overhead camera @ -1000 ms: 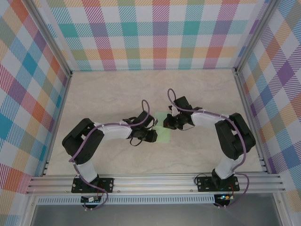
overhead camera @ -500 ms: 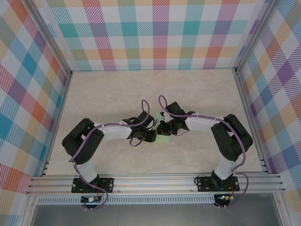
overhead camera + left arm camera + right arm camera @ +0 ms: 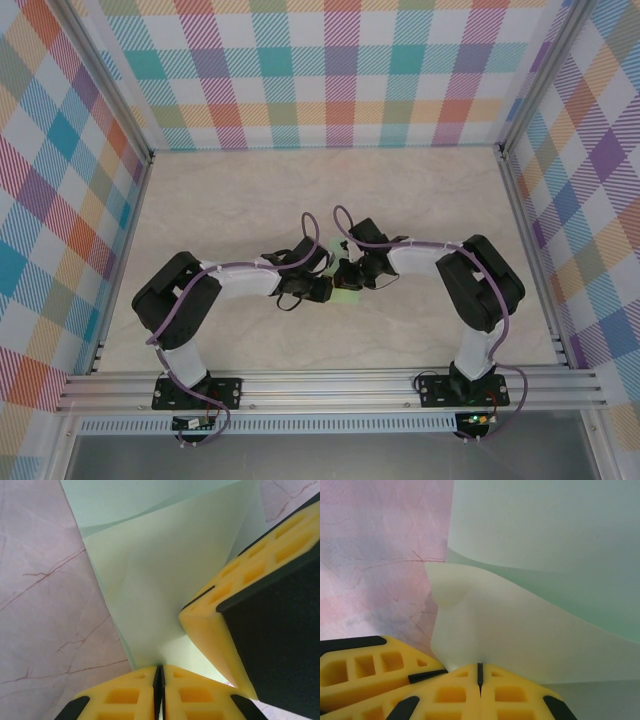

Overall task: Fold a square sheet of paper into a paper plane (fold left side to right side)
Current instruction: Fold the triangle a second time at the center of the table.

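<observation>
The square sheet of paper (image 3: pixel 348 294) is pale green and lies mid-table, mostly covered by the two grippers that meet over it. In the left wrist view my left gripper (image 3: pixel 160 672) is shut on the near edge of the paper (image 3: pixel 155 575), which rises as a folded layer over the flat part. My right gripper (image 3: pixel 480 669) is shut on a lifted, curling flap of the paper (image 3: pixel 530 625). One yellow finger (image 3: pixel 215 625) of the right gripper sits close beside the left jaws. From above, the left gripper (image 3: pixel 322 290) and right gripper (image 3: pixel 347 277) almost touch.
The marbled beige tabletop (image 3: pixel 250 200) stretches around the paper. Plaid walls (image 3: pixel 340 70) close in the back and sides, with an aluminium rail (image 3: pixel 330 385) along the near edge.
The right gripper has moved left across the paper towards the left gripper, and less green now shows between them. The left arm has stayed in place.
</observation>
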Tool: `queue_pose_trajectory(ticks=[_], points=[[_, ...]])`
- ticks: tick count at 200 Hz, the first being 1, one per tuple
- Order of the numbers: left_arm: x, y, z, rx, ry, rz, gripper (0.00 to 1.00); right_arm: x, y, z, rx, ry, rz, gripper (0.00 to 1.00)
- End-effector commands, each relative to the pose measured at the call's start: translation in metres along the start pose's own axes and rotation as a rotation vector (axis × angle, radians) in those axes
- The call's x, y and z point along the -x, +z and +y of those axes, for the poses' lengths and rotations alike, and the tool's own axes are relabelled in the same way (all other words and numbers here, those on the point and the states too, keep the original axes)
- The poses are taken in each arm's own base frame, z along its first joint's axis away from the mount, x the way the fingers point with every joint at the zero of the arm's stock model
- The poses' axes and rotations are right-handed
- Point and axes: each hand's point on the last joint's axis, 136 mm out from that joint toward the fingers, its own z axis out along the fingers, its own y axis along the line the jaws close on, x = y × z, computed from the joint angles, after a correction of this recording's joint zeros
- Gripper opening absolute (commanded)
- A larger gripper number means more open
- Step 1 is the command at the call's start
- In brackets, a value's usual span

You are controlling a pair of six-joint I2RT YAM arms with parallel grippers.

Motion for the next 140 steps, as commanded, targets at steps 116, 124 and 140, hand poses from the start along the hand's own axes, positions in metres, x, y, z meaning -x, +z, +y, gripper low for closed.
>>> queue_pose_trajectory(ticks=[116, 124, 140], points=[[-0.059, 0.026, 0.043, 0.165, -0.026, 0.182, 0.10, 0.024, -0.016, -0.039, -0.207, -0.063, -0.051, 0.00], [-0.060, 0.026, 0.044, 0.166, -0.026, 0.185, 0.10, 0.027, -0.018, -0.043, -0.214, -0.061, -0.055, 0.00], [-0.061, 0.026, 0.044, 0.165, -0.025, 0.187, 0.10, 0.031, -0.022, -0.048, -0.222, -0.055, -0.062, 0.00]])
